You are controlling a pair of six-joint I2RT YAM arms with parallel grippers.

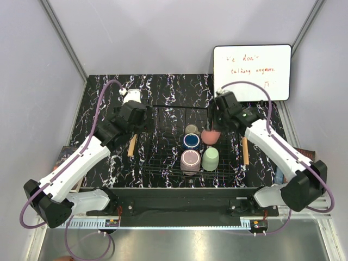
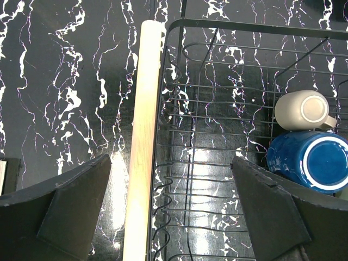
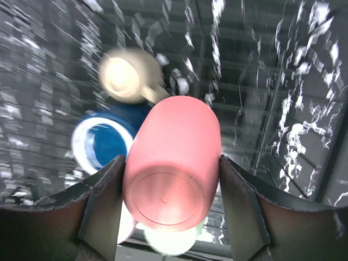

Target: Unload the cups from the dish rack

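Note:
The black wire dish rack (image 1: pixel 163 157) lies mid-table with a wooden bar (image 1: pixel 132 145) on each side. In it stand the beige cup (image 1: pixel 191 129), dark blue cup (image 1: pixel 191 141), mauve cup (image 1: pixel 190 160) and mint green cup (image 1: pixel 210 158). My right gripper (image 3: pixel 169 185) is shut on the pink cup (image 3: pixel 174 157), held base toward the camera above the rack; that cup also shows in the top view (image 1: pixel 210 136). My left gripper (image 2: pixel 171 209) is open and empty over the rack's left edge, straddling the wooden bar (image 2: pixel 142 141), with the beige cup (image 2: pixel 302 110) and blue cup (image 2: pixel 312 161) to its right.
A whiteboard (image 1: pixel 252 72) with writing leans at the back right. The rack's right wooden bar (image 1: pixel 244 150) lies under my right arm. Grey walls close in both sides. Dark marbled table (image 1: pixel 109 103) lies left of the rack.

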